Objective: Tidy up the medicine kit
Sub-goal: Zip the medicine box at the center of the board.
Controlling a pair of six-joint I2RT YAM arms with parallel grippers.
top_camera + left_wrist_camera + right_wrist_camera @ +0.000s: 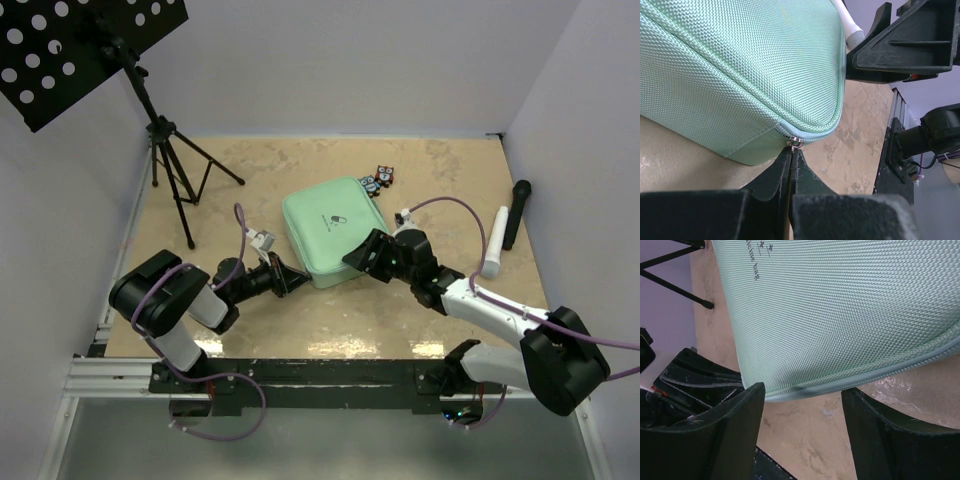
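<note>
Currently the medicine kit (333, 228) lies flat and closed on the table (440, 170), near its centre, lid uppermost with the small mark showing; both arms reach it from the near side.

Left gripper (791, 156): jaws clenched together; the fingertips (782, 167) pinch the small metal zip pull (795, 144) at the kit's near-left corner, just under the piped seam.

Right gripper (802, 392): jaws released and spread; the kit's near-right edge sits between the two fingers (725, 435), with nothing clamped; whether either finger touches the fabric cannot be told.

Other items: two small packets (378, 180) just beyond the kit's far-right corner; a white tube (496, 243) and a black microphone (517, 213) side by side, well apart to the right; a tripod stand (168, 160) at the far left.
</note>
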